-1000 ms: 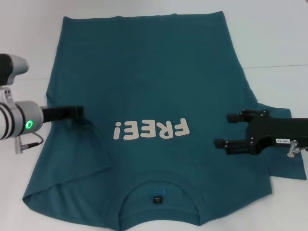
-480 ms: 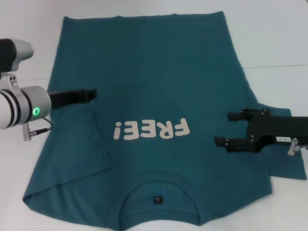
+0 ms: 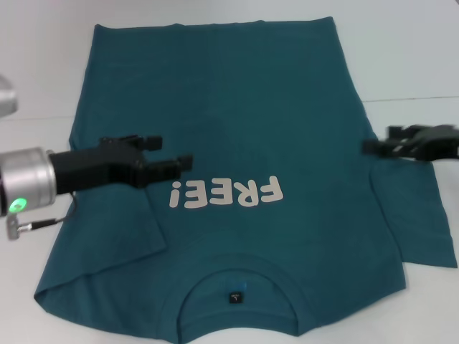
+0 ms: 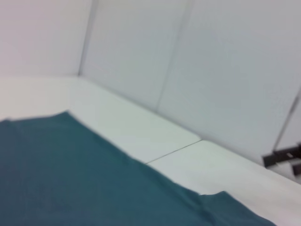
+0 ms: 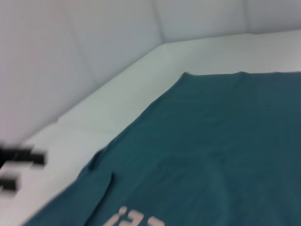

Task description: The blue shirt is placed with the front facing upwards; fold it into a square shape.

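Observation:
The blue shirt (image 3: 237,129) lies flat and front up on the white table, with its collar (image 3: 237,287) toward me and white "FREE!" lettering (image 3: 226,193) on the chest. Its left sleeve is folded in over the body; its right sleeve (image 3: 423,215) sticks out. My left gripper (image 3: 166,152) is open and empty, high above the shirt left of the lettering. My right gripper (image 3: 384,140) is open and empty at the shirt's right edge, above the sleeve. The shirt also shows in the left wrist view (image 4: 70,183) and the right wrist view (image 5: 211,141).
The white table (image 3: 416,50) surrounds the shirt, with a seam line (image 3: 412,99) on the right. White wall panels (image 4: 211,61) stand behind the table. The shirt's hem (image 3: 215,25) lies near the far side.
My left gripper has swung right over the shirt toward the lettering, and both fingers now show. My right gripper has pulled back to the right and farther away, off the chest to the shirt's edge.

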Tool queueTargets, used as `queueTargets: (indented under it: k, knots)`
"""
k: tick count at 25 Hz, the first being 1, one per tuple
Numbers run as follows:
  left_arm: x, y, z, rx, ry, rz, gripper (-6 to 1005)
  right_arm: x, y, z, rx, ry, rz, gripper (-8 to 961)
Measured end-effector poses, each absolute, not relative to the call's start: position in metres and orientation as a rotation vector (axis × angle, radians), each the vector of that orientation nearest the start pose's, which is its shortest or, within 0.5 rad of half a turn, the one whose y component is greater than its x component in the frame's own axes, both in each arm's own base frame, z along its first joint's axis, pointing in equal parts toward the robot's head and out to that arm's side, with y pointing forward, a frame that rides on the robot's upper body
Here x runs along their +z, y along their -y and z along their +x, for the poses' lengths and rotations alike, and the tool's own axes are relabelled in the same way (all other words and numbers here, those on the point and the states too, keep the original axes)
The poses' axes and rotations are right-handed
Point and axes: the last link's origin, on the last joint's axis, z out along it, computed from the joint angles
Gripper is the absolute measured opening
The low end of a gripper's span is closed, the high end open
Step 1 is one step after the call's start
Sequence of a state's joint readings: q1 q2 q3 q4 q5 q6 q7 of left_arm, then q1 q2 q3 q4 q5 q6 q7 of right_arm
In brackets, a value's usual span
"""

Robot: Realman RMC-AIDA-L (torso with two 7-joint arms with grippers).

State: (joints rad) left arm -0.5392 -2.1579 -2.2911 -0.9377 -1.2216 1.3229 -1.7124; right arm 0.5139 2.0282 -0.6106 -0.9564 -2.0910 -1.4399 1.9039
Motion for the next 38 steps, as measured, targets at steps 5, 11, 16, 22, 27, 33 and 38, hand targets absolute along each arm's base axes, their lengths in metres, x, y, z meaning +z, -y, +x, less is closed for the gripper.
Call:
queueTargets:
  k: [5,11,16,22,27,33,38]
  knots:
    - [0.007,-0.353,-0.227,-0.677,0.599,-2.591,761,0.128,-0.363,0.277,0.69,-1.298,-2.228,922]
    - [0.005,-0.339,-0.24,-0.655,0.525,-2.606,919,0.169,-0.352,0.29,0.637,-1.6,-1.989,922]
    - [0.002,-0.336,-0.246,-0.646,0.545,-2.602,919,0.175,-0.343,0.308,0.467,-1.716,-1.868,921]
    - [-0.007,-0.334,-0.249,-0.641,0.56,-2.624,919,0.167,-0.334,0.323,0.354,-1.806,-1.817,917]
    - [-0.01,-0.333,-0.251,-0.636,0.572,-2.629,919,0.161,-0.336,0.338,0.246,-1.826,-1.755,914]
    - [-0.015,-0.332,-0.257,-0.601,0.58,-2.625,919,0.145,-0.354,0.337,0.146,-1.818,-1.75,914]
    - [-0.02,-0.327,-0.262,-0.604,0.609,-2.627,919,0.129,-0.362,0.338,0.128,-1.829,-1.77,913]
